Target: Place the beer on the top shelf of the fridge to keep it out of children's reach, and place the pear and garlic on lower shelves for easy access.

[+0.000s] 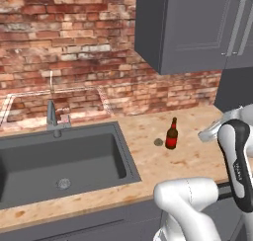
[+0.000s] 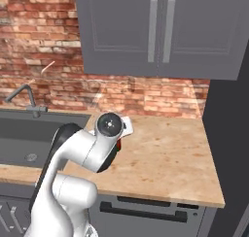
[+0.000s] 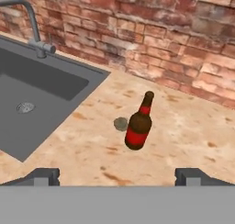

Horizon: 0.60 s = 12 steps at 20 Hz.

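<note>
Two items on the bench (image 3: 183, 126): beer (image 3: 139, 123) upright, right of the sink (image 3: 36, 103), with garlic (image 3: 120, 123) just beside it on the sink side, apart from it. Gripper (image 3: 117, 176) above the bench, short of the bottle, jaws spread wide, holding nothing. Brick wall (image 3: 160, 39) behind.

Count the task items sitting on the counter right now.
2 in sight: the beer stands upright on the counter right of the sink, and the garlic lies just beside it, sink side. The pear may be hidden.
</note>
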{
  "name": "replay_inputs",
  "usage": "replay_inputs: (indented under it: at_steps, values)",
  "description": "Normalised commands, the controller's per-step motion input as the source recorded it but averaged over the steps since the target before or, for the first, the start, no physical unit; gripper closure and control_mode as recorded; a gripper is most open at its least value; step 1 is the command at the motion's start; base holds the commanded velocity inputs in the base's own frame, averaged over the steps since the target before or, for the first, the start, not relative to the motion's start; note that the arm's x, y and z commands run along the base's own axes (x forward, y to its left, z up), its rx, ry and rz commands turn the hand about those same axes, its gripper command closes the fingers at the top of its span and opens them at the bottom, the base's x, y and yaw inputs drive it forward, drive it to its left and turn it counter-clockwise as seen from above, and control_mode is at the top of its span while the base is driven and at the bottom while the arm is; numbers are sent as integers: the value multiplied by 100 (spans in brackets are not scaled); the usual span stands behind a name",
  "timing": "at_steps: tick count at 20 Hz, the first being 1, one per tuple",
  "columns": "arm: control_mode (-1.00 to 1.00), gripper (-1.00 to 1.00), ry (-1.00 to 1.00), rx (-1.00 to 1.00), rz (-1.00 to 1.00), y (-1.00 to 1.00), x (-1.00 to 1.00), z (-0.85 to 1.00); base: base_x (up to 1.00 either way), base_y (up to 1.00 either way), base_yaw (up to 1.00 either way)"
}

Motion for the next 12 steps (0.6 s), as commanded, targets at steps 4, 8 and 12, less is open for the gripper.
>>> replay_inputs:
  at_steps: [4, 8, 12]
  values:
    - [-100, -100, -9, 11, 25, 0, 39, -29, 0, 0, 0]
    - [-100, -100, -12, 10, 25, 0, 32, -20, 0, 0, 0]
    - [-100, -100, -6, 8, 18, 0, 28, -4, 0, 0, 0]
